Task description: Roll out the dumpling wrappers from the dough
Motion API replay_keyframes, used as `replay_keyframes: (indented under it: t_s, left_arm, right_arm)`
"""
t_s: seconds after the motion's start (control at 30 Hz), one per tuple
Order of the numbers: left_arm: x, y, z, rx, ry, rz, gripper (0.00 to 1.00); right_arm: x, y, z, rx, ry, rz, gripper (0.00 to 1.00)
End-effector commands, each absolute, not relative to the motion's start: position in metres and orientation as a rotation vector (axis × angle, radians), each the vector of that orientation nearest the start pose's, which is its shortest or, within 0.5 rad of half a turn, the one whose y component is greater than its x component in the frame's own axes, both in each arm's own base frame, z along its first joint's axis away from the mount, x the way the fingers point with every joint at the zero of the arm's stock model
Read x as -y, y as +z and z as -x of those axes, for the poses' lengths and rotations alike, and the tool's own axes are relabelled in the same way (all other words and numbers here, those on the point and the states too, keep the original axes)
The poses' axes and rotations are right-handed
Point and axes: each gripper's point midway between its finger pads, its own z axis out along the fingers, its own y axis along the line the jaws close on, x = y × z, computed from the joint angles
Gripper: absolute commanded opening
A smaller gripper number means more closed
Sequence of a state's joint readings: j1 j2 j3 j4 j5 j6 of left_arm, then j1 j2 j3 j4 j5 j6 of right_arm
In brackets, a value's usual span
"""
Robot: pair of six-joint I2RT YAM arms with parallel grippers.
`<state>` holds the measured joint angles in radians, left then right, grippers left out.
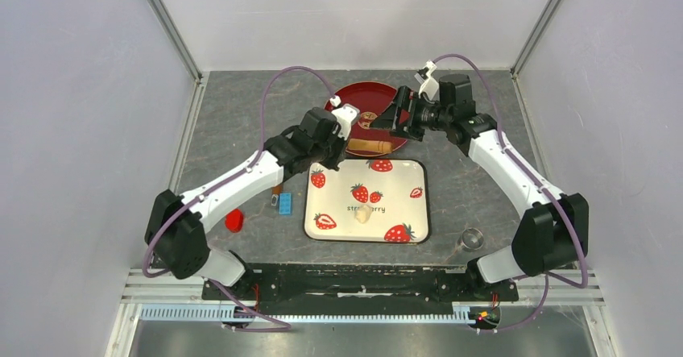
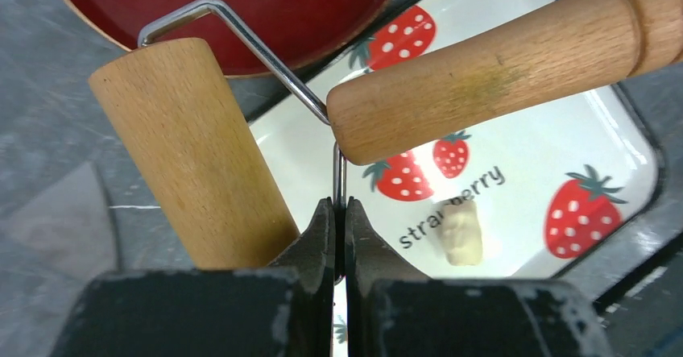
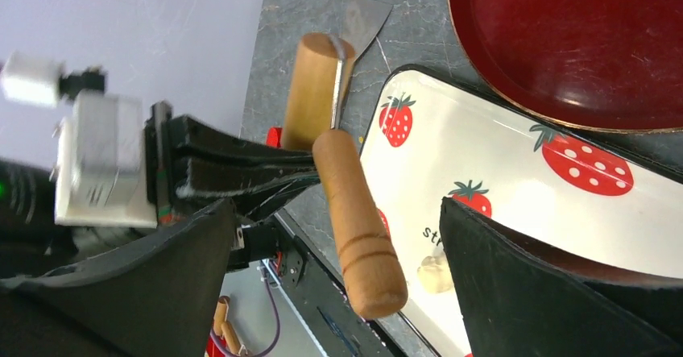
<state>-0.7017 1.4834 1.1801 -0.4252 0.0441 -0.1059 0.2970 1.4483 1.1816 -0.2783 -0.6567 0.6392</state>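
While left gripper (image 2: 339, 209) is clenching the roller (image 2: 192, 151) and right gripper (image 3: 330, 224) is gaping, dough (image 2: 465, 233) beyond the fingertips (image 2: 320, 232) is lying unrolled.

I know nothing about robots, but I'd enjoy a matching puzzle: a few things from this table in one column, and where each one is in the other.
Things:
1. dough
2. wooden roller
3. red plate
4. small metal ring

Places:
A. on the bare table, right of the tray
B. on the strawberry tray
C. pinched by its wire frame in the left fingers
D. beyond the tray's far edge

Pairs: 1-B, 2-C, 3-D, 4-A
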Motion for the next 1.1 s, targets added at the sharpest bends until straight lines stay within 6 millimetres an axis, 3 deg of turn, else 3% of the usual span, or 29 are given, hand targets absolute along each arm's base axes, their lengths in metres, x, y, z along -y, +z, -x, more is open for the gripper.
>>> replay_keyframes:
  t_s: [0.0,0.13,0.33,0.4,0.67,0.9,1.07]
  left_arm:
    - [0.260,0.213,-0.320,-1.972,-0.205,-0.779,0.02]
    - [0.261,0.225,-0.318,-1.927,-0.183,-0.753,0.02]
    - [0.261,0.228,-0.316,-1.879,-0.058,-0.794,0.02]
    - [0.259,0.229,-0.317,-1.880,-0.050,-0.780,0.02]
    - [0.257,0.238,-0.318,-1.866,-0.071,-0.702,0.02]
    - [0.260,0.237,-0.316,-1.877,-0.099,-0.689,0.02]
    - [0.260,0.238,-0.315,-1.881,-0.109,-0.674,0.02]
  right_arm:
    - [-0.242,0.250,-0.340,-2.249,1.248,0.084,0.98]
    - [-0.250,0.242,-0.332,-2.274,1.292,0.106,0.97]
    - [-0.273,0.236,-0.318,-2.288,1.405,0.131,0.85]
    - [-0.274,0.232,-0.315,-2.296,1.413,0.121,0.78]
    - [-0.274,0.230,-0.303,-2.231,1.498,0.044,0.75]
    - [-0.278,0.255,-0.301,-2.056,1.633,-0.015,0.68]
    - [-0.276,0.253,-0.302,-2.034,1.617,-0.044,0.68]
